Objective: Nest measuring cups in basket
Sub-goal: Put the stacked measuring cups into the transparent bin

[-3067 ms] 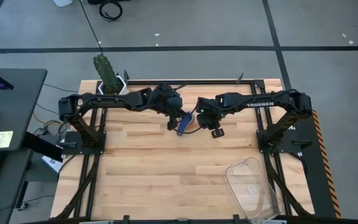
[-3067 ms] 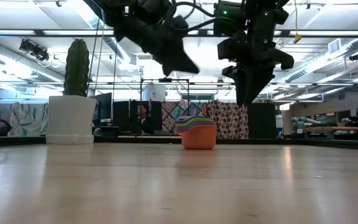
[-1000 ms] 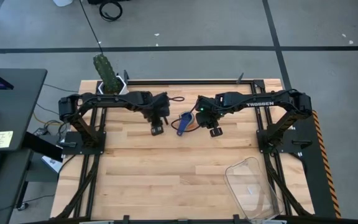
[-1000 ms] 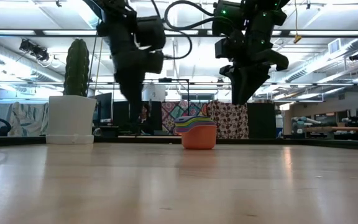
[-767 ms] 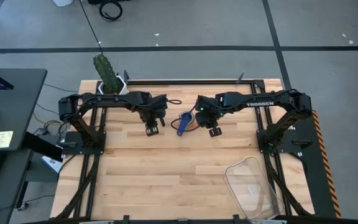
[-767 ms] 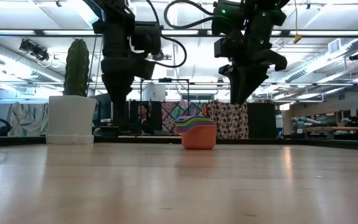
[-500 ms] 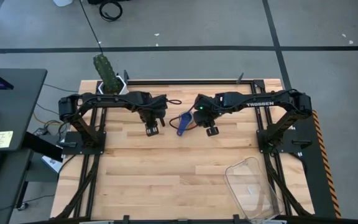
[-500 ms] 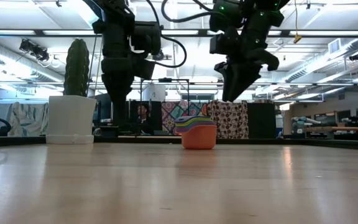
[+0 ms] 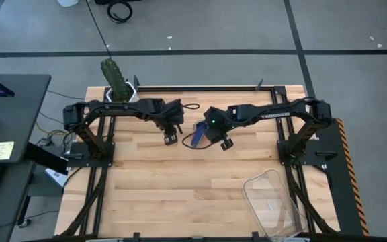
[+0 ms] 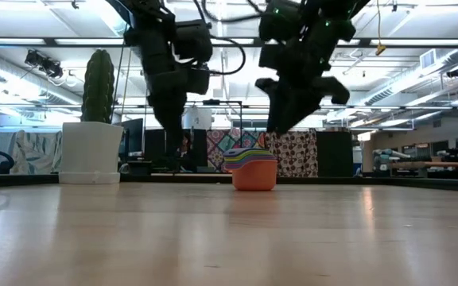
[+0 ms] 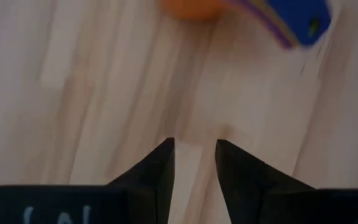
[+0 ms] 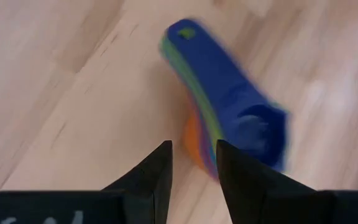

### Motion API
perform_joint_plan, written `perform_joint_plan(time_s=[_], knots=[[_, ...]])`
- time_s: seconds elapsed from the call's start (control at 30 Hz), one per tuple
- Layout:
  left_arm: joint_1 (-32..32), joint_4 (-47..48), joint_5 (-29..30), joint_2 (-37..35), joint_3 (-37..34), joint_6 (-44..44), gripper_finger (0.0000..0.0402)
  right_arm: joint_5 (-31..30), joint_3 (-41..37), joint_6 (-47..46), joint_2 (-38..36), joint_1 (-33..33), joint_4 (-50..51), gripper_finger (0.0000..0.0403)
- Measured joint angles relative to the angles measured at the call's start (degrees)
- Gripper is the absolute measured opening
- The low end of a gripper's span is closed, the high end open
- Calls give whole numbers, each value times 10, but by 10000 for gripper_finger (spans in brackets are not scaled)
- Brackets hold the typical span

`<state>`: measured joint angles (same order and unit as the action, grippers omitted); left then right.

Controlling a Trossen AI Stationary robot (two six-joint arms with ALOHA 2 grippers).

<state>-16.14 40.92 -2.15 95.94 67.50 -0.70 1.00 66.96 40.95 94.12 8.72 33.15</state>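
The measuring cups sit nested in one stack (image 9: 195, 137) on the far middle of the table, the orange one (image 10: 254, 177) at the bottom and a blue one (image 12: 229, 124) on top, their handles fanned out together. My right gripper (image 12: 194, 152) hangs above the stack's right side, open by a narrow gap, with nothing between its fingers. My left gripper (image 11: 194, 149) hangs to the stack's left (image 9: 170, 139), fingers pointing down at bare wood, also open by a narrow gap. The clear basket (image 9: 272, 202) stands at the near right, far from both.
A white pot with a cactus (image 9: 116, 84) stands at the table's far left corner. Bare wood (image 9: 180, 188) stretches from the stack to the near edge. A black frame rail (image 9: 200, 87) runs along the far edge.
My right gripper has moved toward the table's left, closer to the stack of cups, and has rolled about its own axis and tipped. The stack has stayed where it was.
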Motion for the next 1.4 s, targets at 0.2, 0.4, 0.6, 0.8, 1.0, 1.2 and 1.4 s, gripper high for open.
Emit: perform_joint_plan(time_s=[0.2, 0.4, 0.6, 0.8, 1.0, 1.2, 1.4], knots=[[0, -89, 0, 0, 0, 0, 121, -84, -4, 59, 36, -17, -14, 129], [0, -190, 0, 0, 0, 0, 121, -118, -4, 57, 42, -27, -34, 129], [0, -291, 0, 0, 0, 0, 121, -89, -4, 39, 42, -30, -52, 129], [0, -369, 1, 0, 0, 0, 121, -89, -4, 26, 42, -30, -61, 129], [0, -380, 1, 0, -1, -1, 121, -88, -3, 21, 41, -30, -57, 129], [0, -383, 1, 0, -1, 0, 121, -92, -3, -2, 41, -30, -57, 129], [0, -383, 1, 0, -1, 0, 121, -88, -3, -18, 41, -30, -57, 129]])
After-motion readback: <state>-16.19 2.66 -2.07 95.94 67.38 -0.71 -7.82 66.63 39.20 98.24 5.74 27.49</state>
